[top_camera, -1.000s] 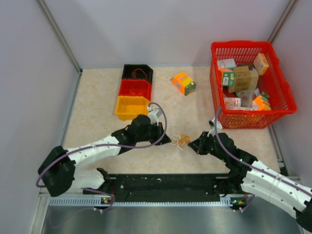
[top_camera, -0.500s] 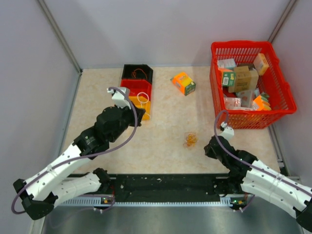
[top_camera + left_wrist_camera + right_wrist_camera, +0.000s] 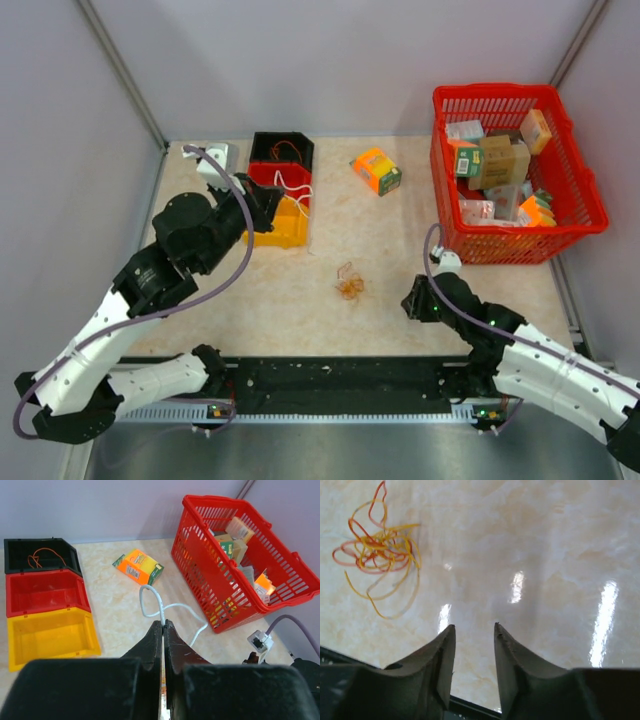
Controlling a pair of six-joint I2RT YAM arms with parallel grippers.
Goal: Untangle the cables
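Note:
My left gripper [image 3: 163, 623] is shut on a white cable [image 3: 150, 605] that loops out from its tips and hangs above the table. In the top view the left gripper [image 3: 280, 197] holds this white cable [image 3: 294, 186] over the red and yellow bins. A small clump of orange, yellow and reddish-brown cables [image 3: 348, 288] lies on the table between the arms. It shows in the right wrist view [image 3: 377, 550] at the upper left. My right gripper [image 3: 474, 627] is open and empty, low over the table to the right of the clump [image 3: 410, 300].
A black bin [image 3: 281, 150] holding an orange wire [image 3: 42, 557], a red bin [image 3: 262, 177] and a yellow bin [image 3: 283, 231] stand in a row at the back left. An orange box [image 3: 376, 170] lies at the back middle. A red basket [image 3: 590, 205] of boxes stands at the right.
My left gripper pulled the white cable out of the clump and carried it up and left to the bins. The clump shifted left. My right gripper let go and drew back slightly.

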